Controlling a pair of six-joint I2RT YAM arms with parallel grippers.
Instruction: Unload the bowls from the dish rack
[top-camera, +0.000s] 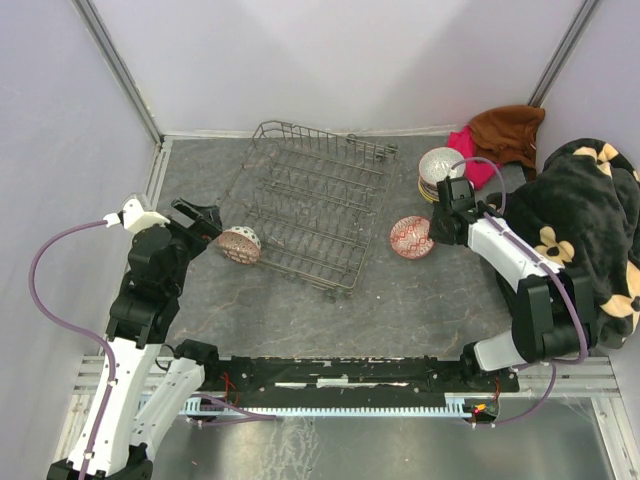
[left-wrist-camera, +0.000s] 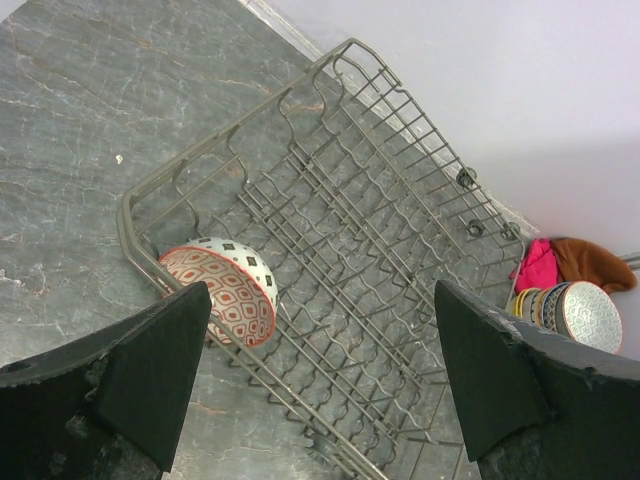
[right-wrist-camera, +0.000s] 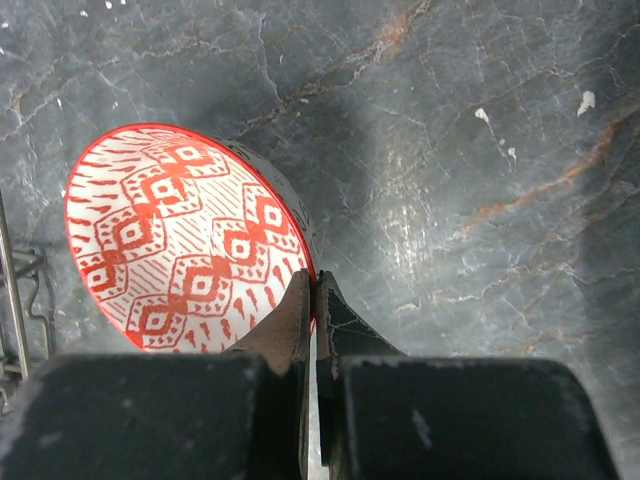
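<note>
Grey wire forms the dish rack (top-camera: 315, 205), which we see at the middle of the overhead view on a marbled grey table (top-camera: 400, 310). It has raised sides and rows of prongs.

At its lower left edge lies a tipped bowl (top-camera: 240, 244), turned on its side. It shows us a red-and-cream lattice pattern inside and a white outside dotted with black diamonds. It sits just inside the rim. The left gripper (top-camera: 203, 218) hovers just left of that bowl, jaws spread wide with nothing between them.

Right of the rack, a red-patterned bowl (right-wrist-camera: 180, 240) is white inside with red diamonds and hatching, a red rim and a darker outer wall. The right gripper (right-wrist-camera: 314, 295) is pinched tight on its rim, one finger inside and one outside.

Toward the upper right of the overhead view we find a stack of bowls (top-camera: 441, 168), the top one pale with a fine grey pattern. Beside it lie a pink cloth (top-camera: 470, 155), a brown cloth (top-camera: 508, 130) and a black blanket (top-camera: 585, 230) with cream flowers.
</note>
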